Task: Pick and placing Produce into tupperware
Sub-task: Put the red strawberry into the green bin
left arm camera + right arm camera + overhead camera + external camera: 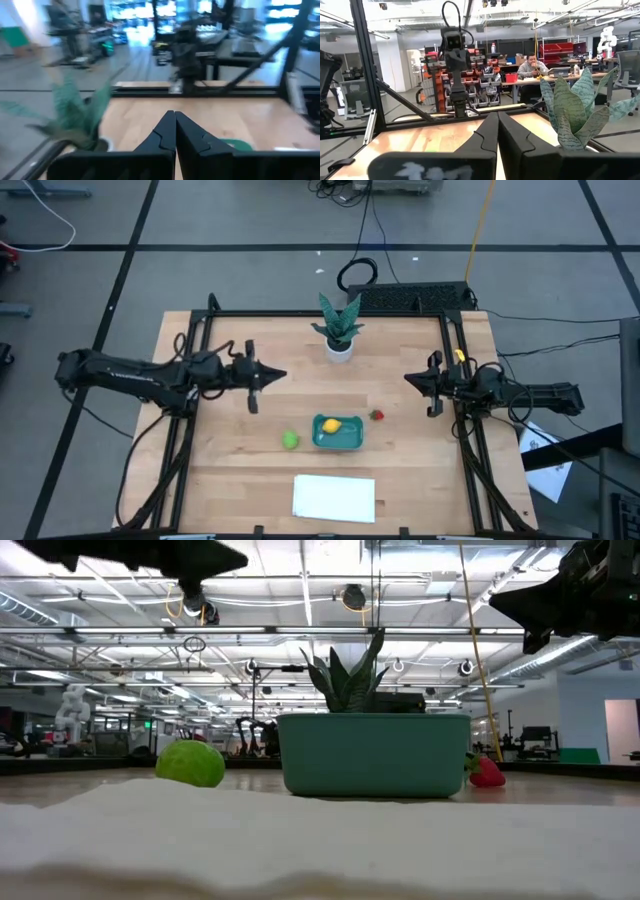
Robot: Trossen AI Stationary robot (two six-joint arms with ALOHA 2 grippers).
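The teal tupperware [338, 433] sits on the table, near the middle toward the near edge, seen side-on in the low view [374, 754]. The yellow produce [331, 424] lies inside it. The lime green produce [290, 440] [191, 763] rests on the table just left of the tub. The small red produce [377, 416] lies on the table just right of the tub [486, 772]. My left gripper [281, 375] hovers shut above the table's left half, well away from the tub. My right gripper [408, 378] is shut, raised over the right side.
A potted plant in a white pot [339, 330] stands near the far edge, between the two arms. A flat white sheet [334, 497] lies at the near edge, in front of the tub. A person sits at a desk in the room beyond [532, 66].
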